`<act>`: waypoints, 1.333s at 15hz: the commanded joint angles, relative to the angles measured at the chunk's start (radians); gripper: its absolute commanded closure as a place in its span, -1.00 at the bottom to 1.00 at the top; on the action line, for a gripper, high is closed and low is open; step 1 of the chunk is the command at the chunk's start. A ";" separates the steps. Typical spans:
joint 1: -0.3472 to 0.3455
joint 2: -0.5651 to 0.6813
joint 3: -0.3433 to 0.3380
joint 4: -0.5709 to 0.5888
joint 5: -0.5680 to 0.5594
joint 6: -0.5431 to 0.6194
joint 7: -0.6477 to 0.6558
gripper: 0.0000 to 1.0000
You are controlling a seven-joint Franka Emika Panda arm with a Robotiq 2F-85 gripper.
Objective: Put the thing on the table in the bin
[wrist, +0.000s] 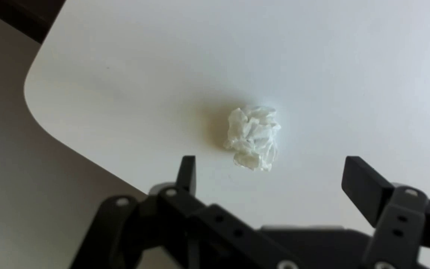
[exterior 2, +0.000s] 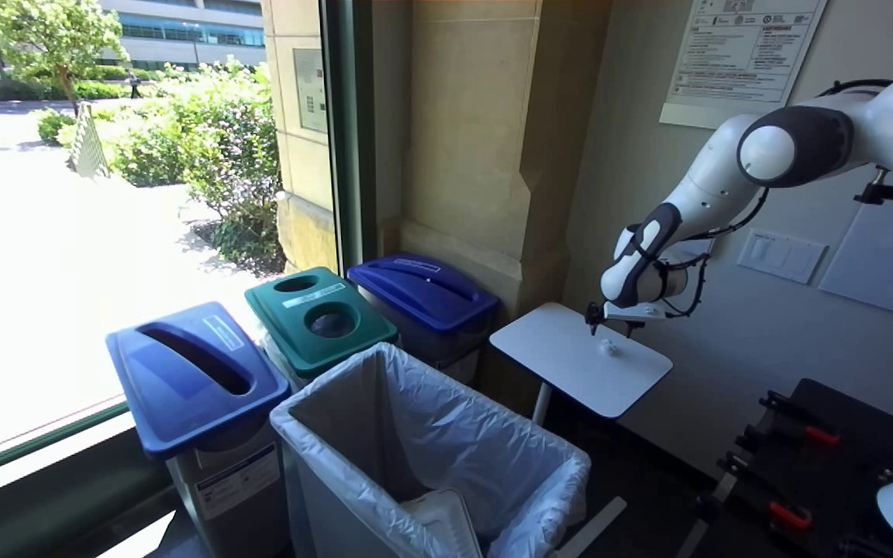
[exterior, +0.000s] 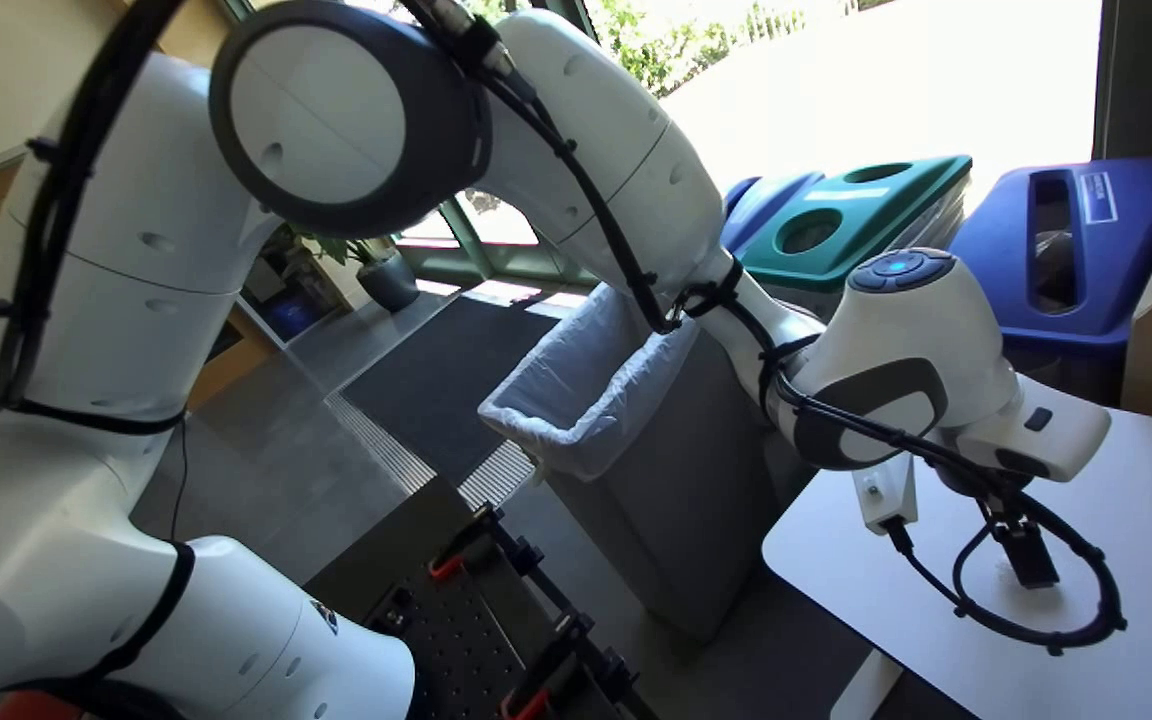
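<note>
A crumpled white wad point(wrist: 253, 137) lies on the white table point(wrist: 133, 93). It also shows in an exterior view point(exterior 2: 608, 347); in the view past the arm point(exterior: 1006, 574) it is pale and partly hidden. My gripper point(wrist: 269, 168) is open and empty, with its fingers wide apart. The wad lies between and a little beyond the fingertips in the wrist view. In an exterior view the gripper point(exterior 2: 611, 328) is above the table, over the wad. An open grey bin point(exterior: 666, 500) with a pale liner stands beside the table; its lined rim point(exterior 2: 485, 403) shows too.
Bins with blue point(exterior 2: 191, 372) and green point(exterior 2: 318, 318) lids stand by the window, next to the open bin. A pale container point(exterior 2: 446, 519) lies in the open bin. A black base with clamps point(exterior 2: 787, 511) is near the robot. A wall stands behind the table.
</note>
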 commanded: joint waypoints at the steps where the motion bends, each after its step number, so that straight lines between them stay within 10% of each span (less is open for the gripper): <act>1: -0.024 0.046 0.022 0.092 0.033 -0.062 -0.039 -1.00; 9: -0.029 0.119 0.020 0.204 0.038 -0.149 -0.025 -0.90; 10: -0.031 0.126 0.021 0.215 0.039 -0.158 -0.025 -0.45; 20: -0.022 0.154 0.008 0.263 0.050 -0.184 -0.010 0.90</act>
